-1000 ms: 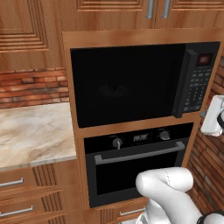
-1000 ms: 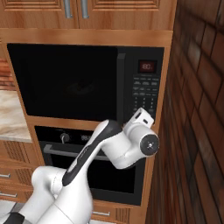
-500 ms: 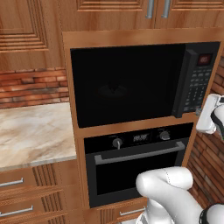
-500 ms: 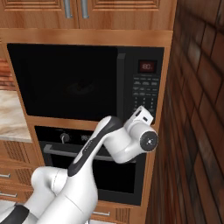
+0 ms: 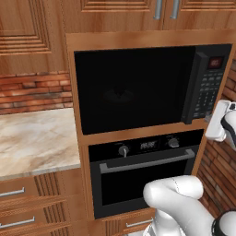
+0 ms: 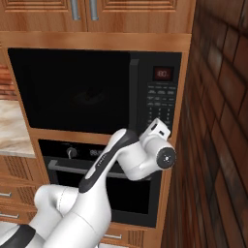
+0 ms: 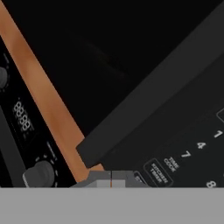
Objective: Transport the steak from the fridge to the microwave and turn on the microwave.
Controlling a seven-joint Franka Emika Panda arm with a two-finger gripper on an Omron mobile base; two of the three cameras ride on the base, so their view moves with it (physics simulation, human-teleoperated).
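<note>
1. The microwave [image 5: 138,87] sits built into a wooden cabinet column, its wide dark door shut; its button panel [image 6: 160,104] is on the right with a small red display [image 6: 162,73] at the top.
2. Below it, set in the same column, is a black oven [image 5: 143,170] with two knobs, a small display and a long bar handle.
3. Left of the column lies a marble surface [image 5: 32,138], with a brick wall [image 5: 34,92] behind it and drawers under it.
4. Wooden cupboards with metal bar handles [image 6: 82,9] hang above the microwave.
5. A brick side wall [image 6: 218,121] stands just right of the column.
6. The white arm reaches up to the lower right corner of the microwave; the hand [image 6: 157,133] is at the bottom of the button panel, by the wooden strip between microwave and oven.
7. In the hand view the fingers [image 7: 111,179] are pressed together, nothing between them, their tips very near the bottom row of buttons; whether they touch the panel I cannot tell.
8. That view, rolled sideways, shows number keys 1, 4, 7 and a "kitchen timer" key [image 7: 158,173], the door's lower corner, the wooden strip and an oven knob [image 7: 40,174].
9. The steak cannot be made out: only a faint shape shows through the dark microwave door.
</note>
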